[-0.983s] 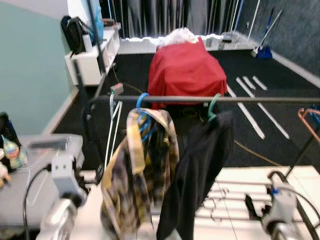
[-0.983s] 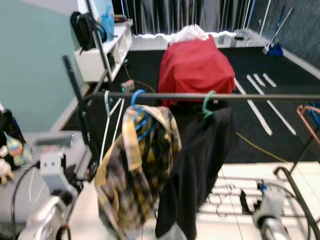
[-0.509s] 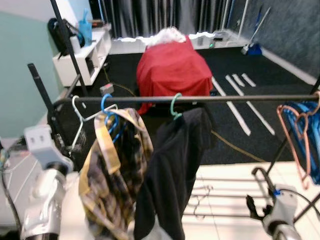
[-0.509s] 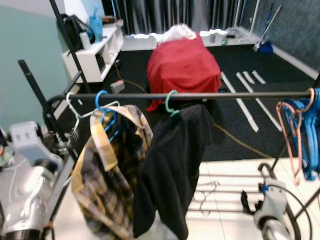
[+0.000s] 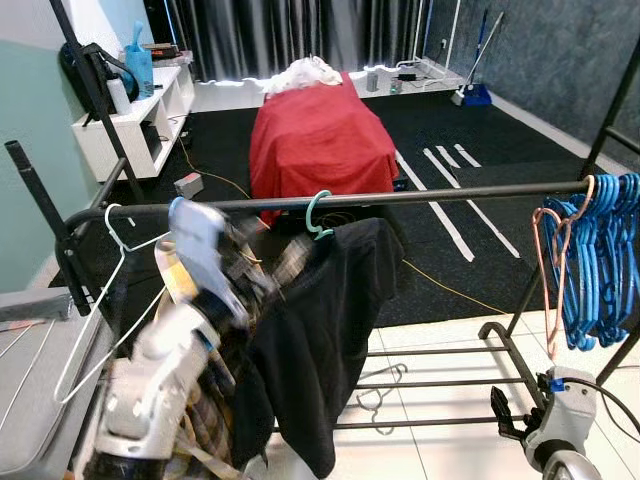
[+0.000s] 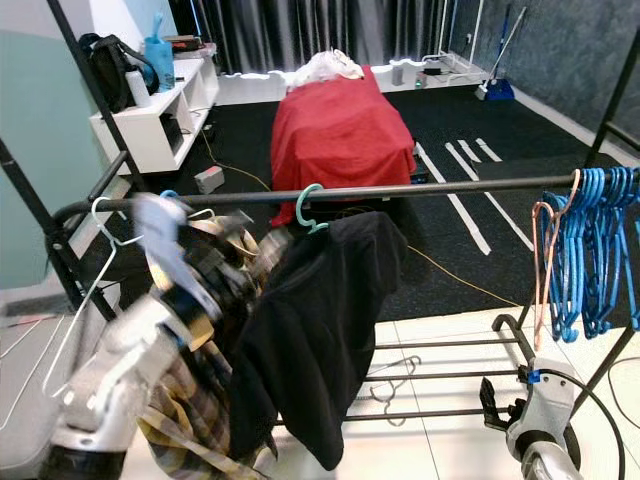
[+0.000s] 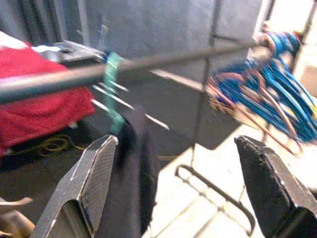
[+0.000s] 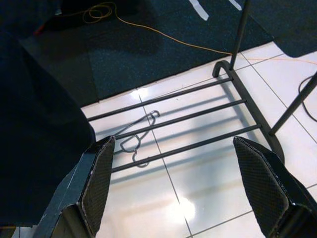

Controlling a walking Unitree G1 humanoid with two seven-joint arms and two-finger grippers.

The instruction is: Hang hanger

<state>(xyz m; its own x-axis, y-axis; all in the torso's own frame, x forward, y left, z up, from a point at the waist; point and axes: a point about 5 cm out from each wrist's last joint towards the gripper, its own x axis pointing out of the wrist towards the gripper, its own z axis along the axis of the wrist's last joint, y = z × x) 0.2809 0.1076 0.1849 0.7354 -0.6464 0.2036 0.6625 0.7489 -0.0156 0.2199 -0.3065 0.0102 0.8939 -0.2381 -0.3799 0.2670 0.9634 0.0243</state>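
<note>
Left hand [image 7: 173, 183], fingers spread and empty, has risen to the rail [image 5: 420, 196] beside the plaid shirt [image 6: 205, 400]; hanging seems done

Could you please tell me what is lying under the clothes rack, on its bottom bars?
A loose wire hanger lies on the rack's bottom bars over white tile. The hanging black garment covers the bars' left part, so anything there is hidden.

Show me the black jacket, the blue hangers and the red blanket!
black jacket [image 5: 325, 330], left eye view, middle of the cloth.
blue hangers [image 5: 600, 260], left eye view, middle of the bunch.
red blanket [image 6: 340, 125], right eye view, its top.
</note>
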